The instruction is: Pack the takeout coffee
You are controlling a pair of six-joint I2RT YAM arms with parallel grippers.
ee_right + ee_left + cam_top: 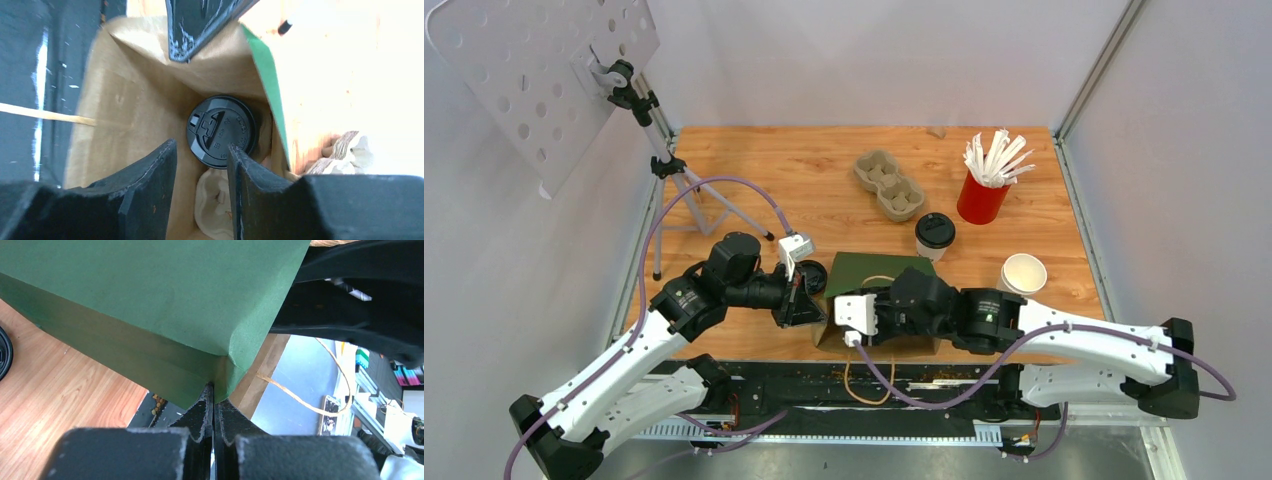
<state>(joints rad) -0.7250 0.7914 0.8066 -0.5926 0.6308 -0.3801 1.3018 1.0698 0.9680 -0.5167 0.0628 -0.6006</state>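
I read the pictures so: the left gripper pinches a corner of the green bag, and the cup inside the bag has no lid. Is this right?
Not quite. The cup inside the green bag is closed with a round black lid, as the right wrist view shows. The rest holds: the left gripper does pinch a corner of the bag.

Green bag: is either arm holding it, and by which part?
The left gripper pinches the green bag at a corner of its mouth; the right gripper holds nothing.
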